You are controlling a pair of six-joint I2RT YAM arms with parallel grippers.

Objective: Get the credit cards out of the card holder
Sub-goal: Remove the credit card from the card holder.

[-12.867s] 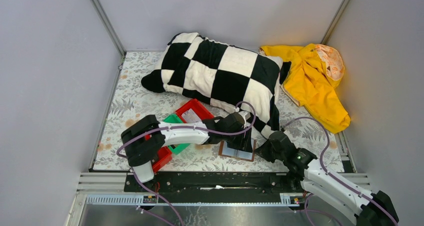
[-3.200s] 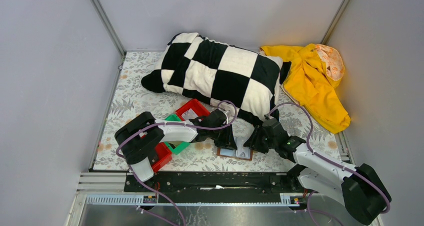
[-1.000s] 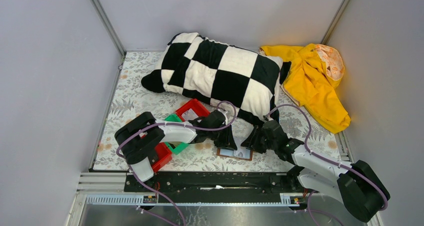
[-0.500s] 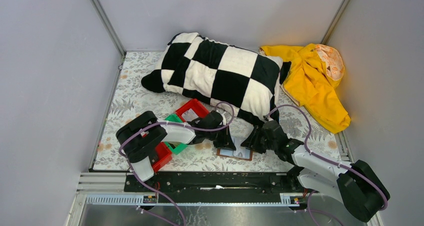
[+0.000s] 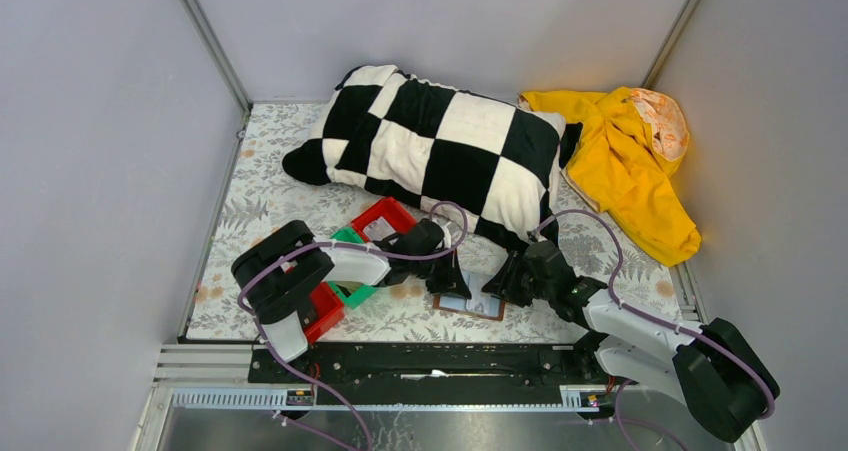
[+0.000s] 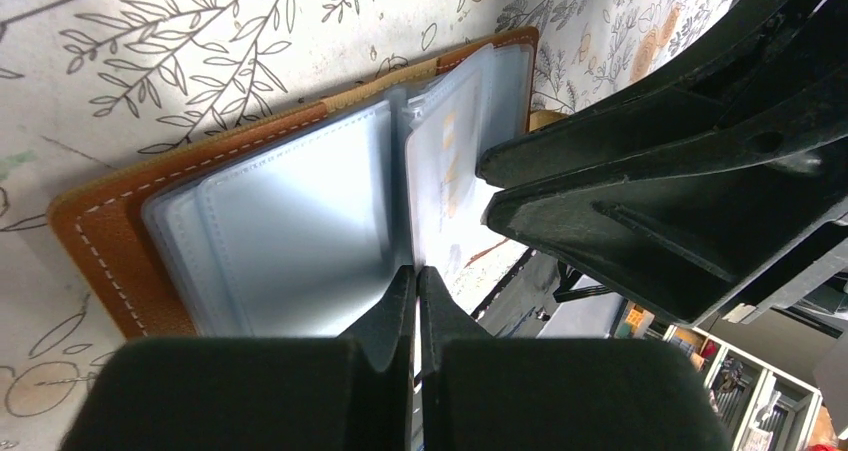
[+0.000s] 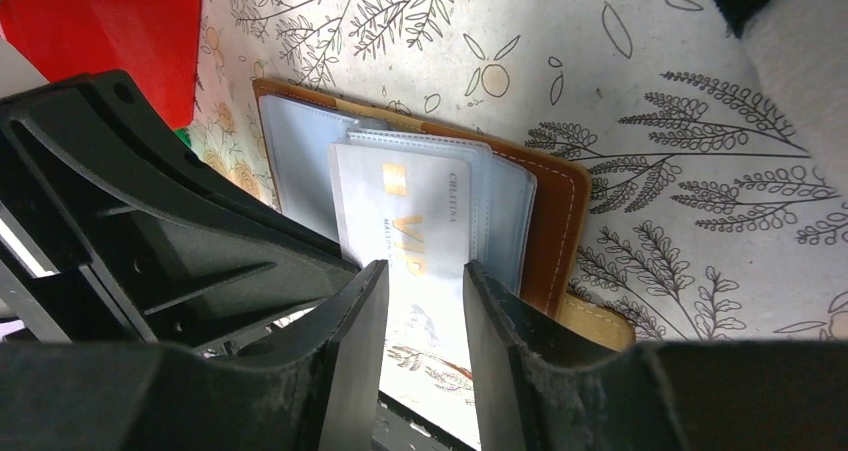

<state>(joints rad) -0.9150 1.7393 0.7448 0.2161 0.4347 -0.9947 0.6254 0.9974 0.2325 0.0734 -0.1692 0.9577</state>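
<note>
Both arms stretch low over the desk (image 5: pixel 260 211), the left reaching rightward and the right leftward, and meet at the card holder (image 5: pixel 470 306) near the front edge. The holder lies open flat: tan, grained leather-like cover with pale stitching, holding glossy, grey-blue clear plastic sleeves (image 6: pixel 300 201).

The left gripper (image 6: pixel 415 301) has its matte black fingers closed tip to tip, bearing down near the centre fold; a card's edge is pinched between them. The right gripper (image 7: pixel 425 311) stands partly open, its fingers straddling a white card (image 7: pixel 420 221) with gold "VIP" lettering. The card sticks part-way out of a sleeve and is pinched at its edge by the left gripper.
</note>
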